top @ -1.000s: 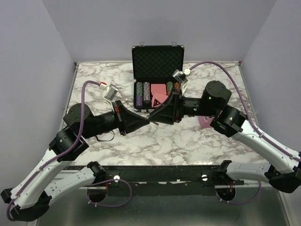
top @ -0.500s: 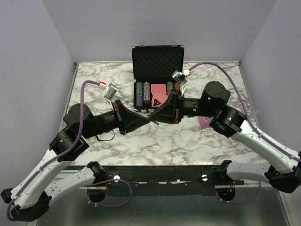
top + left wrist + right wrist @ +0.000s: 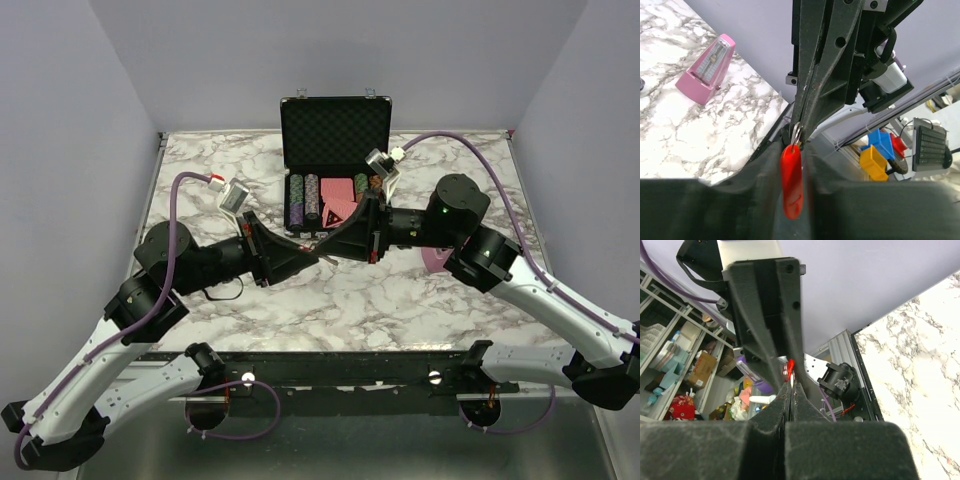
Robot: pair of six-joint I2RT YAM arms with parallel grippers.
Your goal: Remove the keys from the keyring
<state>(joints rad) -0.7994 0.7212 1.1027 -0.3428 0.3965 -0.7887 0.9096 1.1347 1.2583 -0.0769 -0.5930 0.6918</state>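
Note:
My two grippers meet tip to tip above the table's middle. The keyring (image 3: 791, 182) is a red oval tag lying between my left gripper's fingers (image 3: 765, 170), which are opening. A small silvery key piece (image 3: 796, 134) sits at the tag's top end. My right gripper (image 3: 800, 131) comes in from the right and pinches that metal piece. In the right wrist view my right gripper (image 3: 791, 384) is shut, with a pale sliver at its tips and a bit of the red keyring (image 3: 790, 365) just beyond. From above, the left gripper (image 3: 312, 258) and right gripper (image 3: 326, 250) touch.
An open black case (image 3: 336, 120) stands at the back with poker chip stacks (image 3: 304, 200) and pink cards (image 3: 338, 195). A pink metronome (image 3: 707, 67) stands on the marble table (image 3: 350, 300), behind my right arm. A black cable (image 3: 222, 292) lies by my left arm.
The grippers stay tip to tip. My left gripper has started to open, and a silvery bit now shows between the tips.

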